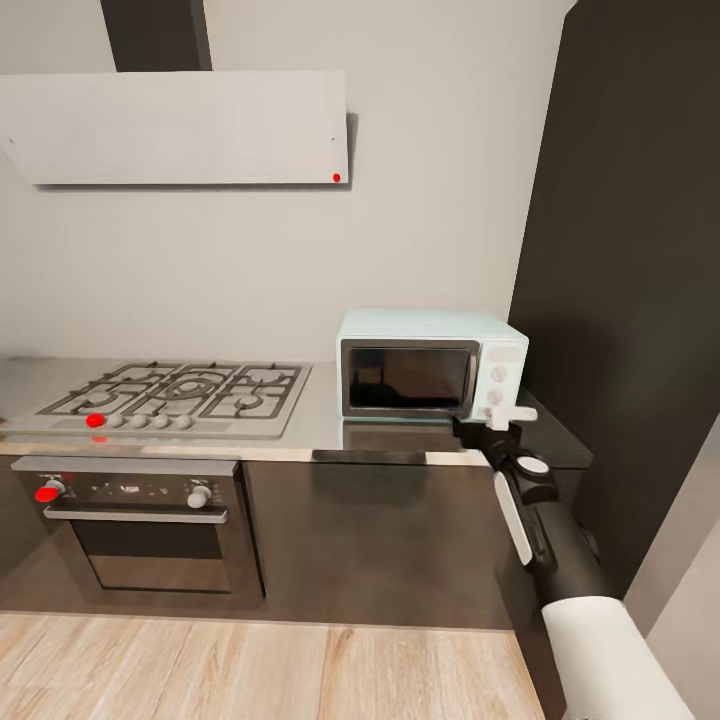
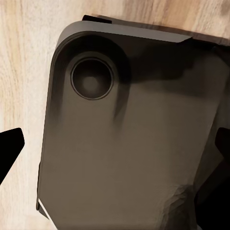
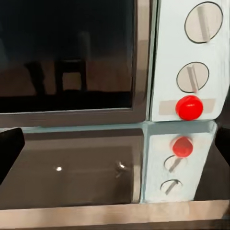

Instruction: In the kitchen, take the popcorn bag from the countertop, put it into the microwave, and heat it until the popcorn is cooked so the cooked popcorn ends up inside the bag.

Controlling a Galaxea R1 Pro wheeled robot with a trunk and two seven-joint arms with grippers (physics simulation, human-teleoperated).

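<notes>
The pale mint-blue microwave point(image 1: 432, 363) stands on the grey glossy countertop point(image 1: 320, 428) against the wall, its dark glass door point(image 3: 67, 52) shut. In the right wrist view its two knobs point(image 3: 192, 76) and a red indicator dot point(image 3: 189, 106) fill the panel close ahead. My right gripper point(image 1: 497, 420) hovers just in front of the microwave's lower right corner, open and holding nothing point(image 3: 115, 148). My left gripper point(image 2: 115, 153) is open and empty, pointing down at my dark base point(image 2: 134, 143). The popcorn bag and popcorn are out of view.
A gas hob point(image 1: 180, 392) lies left of the microwave, above a built-in black oven point(image 1: 150, 530). A white hood point(image 1: 180, 125) hangs on the wall. A tall dark cabinet point(image 1: 630, 300) stands right of the microwave. Wooden floor point(image 1: 250, 670) runs along the cabinets.
</notes>
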